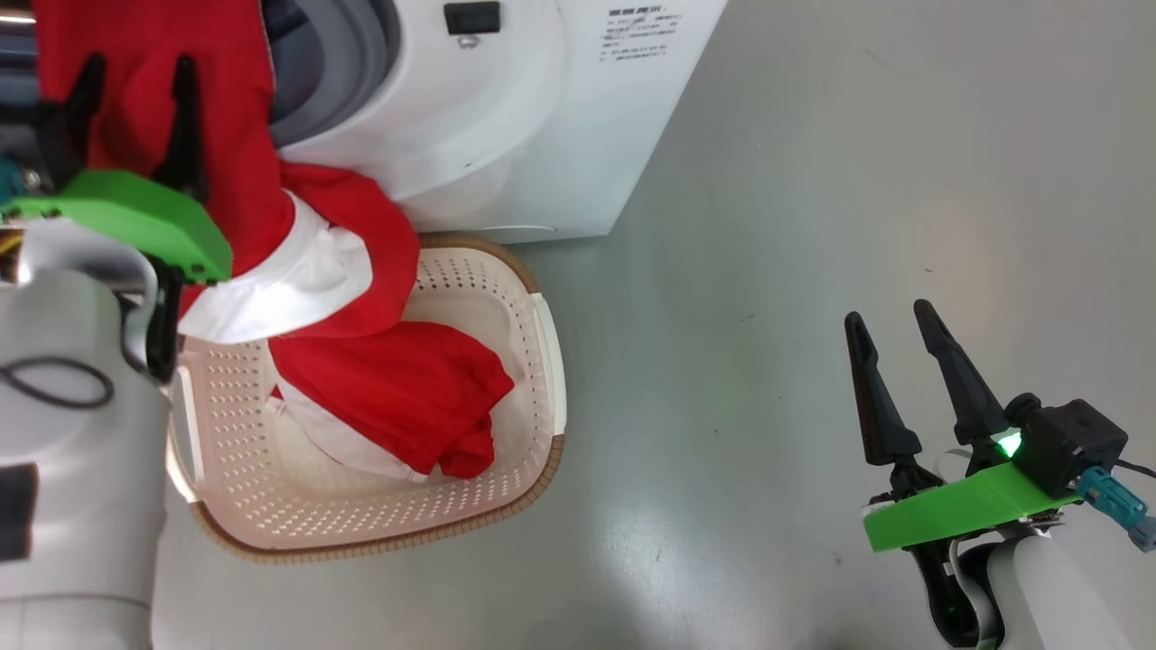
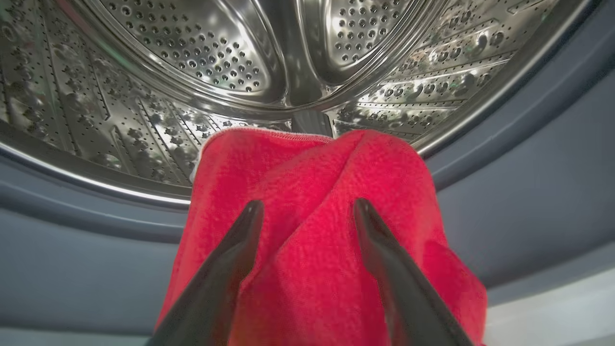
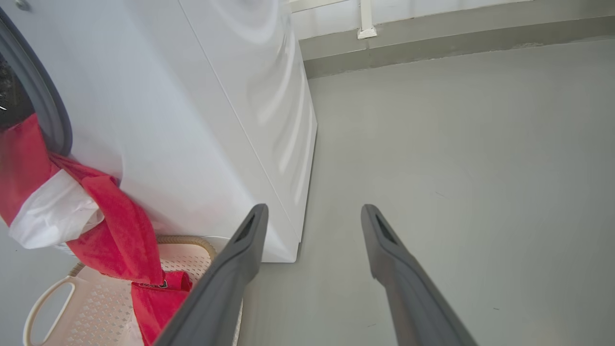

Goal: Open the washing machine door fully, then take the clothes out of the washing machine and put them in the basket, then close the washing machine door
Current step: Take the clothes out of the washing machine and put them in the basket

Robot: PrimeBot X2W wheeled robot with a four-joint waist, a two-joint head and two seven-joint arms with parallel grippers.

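The washing machine (image 1: pixel 542 117) stands at the top left, its door out of view. One of the red clothes (image 1: pixel 235 117), with a white panel, hangs from the drum opening down into the basket (image 1: pixel 470 289). A second red garment (image 1: pixel 388 388) lies inside the basket. My left gripper (image 1: pixel 140 61) is open at the opening, its fingers (image 2: pixel 240 250) straddling a fold of the hanging garment (image 2: pixel 307 269) without pinching it. That cloth drapes over the grey rubber ring (image 2: pixel 528 182), with the steel drum (image 2: pixel 192 48) beyond. Over bare floor at the lower right, my right gripper (image 1: pixel 888 312) stands open and holds nothing.
Grey floor (image 1: pixel 813 226) spreads right of the machine and basket. In the right wrist view my open gripper (image 3: pixel 313 207) points along the machine's white side (image 3: pixel 216 120), with the basket's handle (image 3: pixel 36 302) at lower left and a wall base (image 3: pixel 432 43) behind.
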